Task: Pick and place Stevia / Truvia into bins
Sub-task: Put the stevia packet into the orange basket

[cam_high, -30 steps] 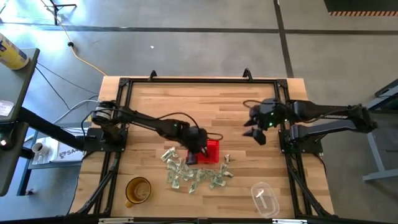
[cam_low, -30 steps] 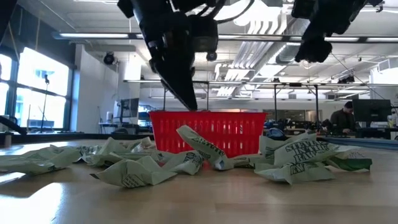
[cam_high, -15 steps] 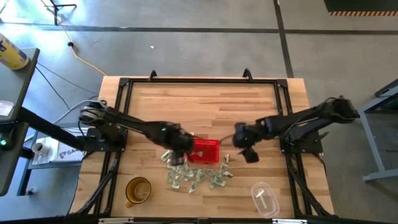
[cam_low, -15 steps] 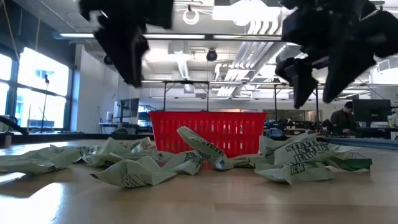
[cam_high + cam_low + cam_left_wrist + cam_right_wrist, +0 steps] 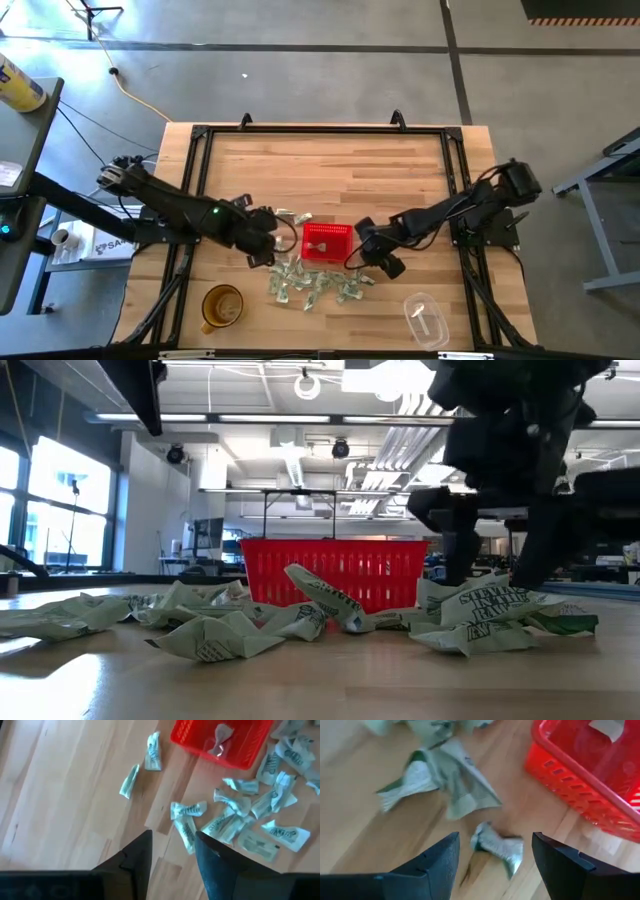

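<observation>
Right gripper (image 5: pixel 492 851) is spread wide and empty, straddling one packet (image 5: pixel 497 847) right beside the red basket (image 5: pixel 580 780); left gripper (image 5: pixel 172 851) open too.

Bright red slotted basket (image 5: pixel 327 241), pale green-and-white packets (image 5: pixel 312 284) (dark printed lettering), on striped light-wood table (image 5: pixel 330 170).

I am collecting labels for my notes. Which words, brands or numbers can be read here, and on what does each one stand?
"STEVIA": on the crumpled packet at the right of the pile in the low view; the smaller lines under it are blurred.
"SA": the start of a word on the white box beside the table's left edge; the rest is hidden.
Other packets: dark print, too blurred to read.
Red basket: no text seen.
</observation>
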Controlling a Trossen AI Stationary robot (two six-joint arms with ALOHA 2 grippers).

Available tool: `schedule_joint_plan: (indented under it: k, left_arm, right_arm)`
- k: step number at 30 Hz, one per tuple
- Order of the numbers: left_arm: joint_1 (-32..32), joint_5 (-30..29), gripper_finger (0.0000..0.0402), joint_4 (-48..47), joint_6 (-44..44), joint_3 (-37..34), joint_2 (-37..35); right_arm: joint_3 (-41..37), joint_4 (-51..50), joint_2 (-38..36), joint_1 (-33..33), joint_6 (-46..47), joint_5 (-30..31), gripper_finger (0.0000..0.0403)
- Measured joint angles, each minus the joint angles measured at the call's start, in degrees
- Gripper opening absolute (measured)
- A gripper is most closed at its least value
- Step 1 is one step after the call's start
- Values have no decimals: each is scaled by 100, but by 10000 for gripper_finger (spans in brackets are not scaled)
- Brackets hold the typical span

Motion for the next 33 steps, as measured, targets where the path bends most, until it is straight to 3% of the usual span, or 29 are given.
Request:
schedule_joint_plan:
  k: [6, 12, 14, 19, 23, 28, 33]
  left_arm:
    - [-169, -48, 169, -141, -278, -5, -17]
    - [-166, -71, 166, -286, -250, -5, -18]
    - [-165, -125, 165, -406, -245, -5, -18]
    - [-161, -442, 165, -523, -374, -257, -26]
    - [-14, -625, 165, -426, -633, -895, -120]
    - [787, -530, 165, 1494, -18, -1934, -396]
    - [1988, 623, 167, 3155, 549, -2722, -425]
  right_arm:
    - [22, -397, 194, -196, 218, 19, 179]
    - [89, -881, 97, -344, 789, -207, 36]
    - [288, -1361, 27, -397, 1102, -152, 14]
    - [1077, -2064, -501, -523, 1666, 194, 23]
    - [1817, -1878, -796, -784, 1693, 209, 9]
    - [2483, -1810, -201, -1200, 1936, -1060, 41]
    - [2883, -1854, 690, -1296, 1931, -2245, 84]
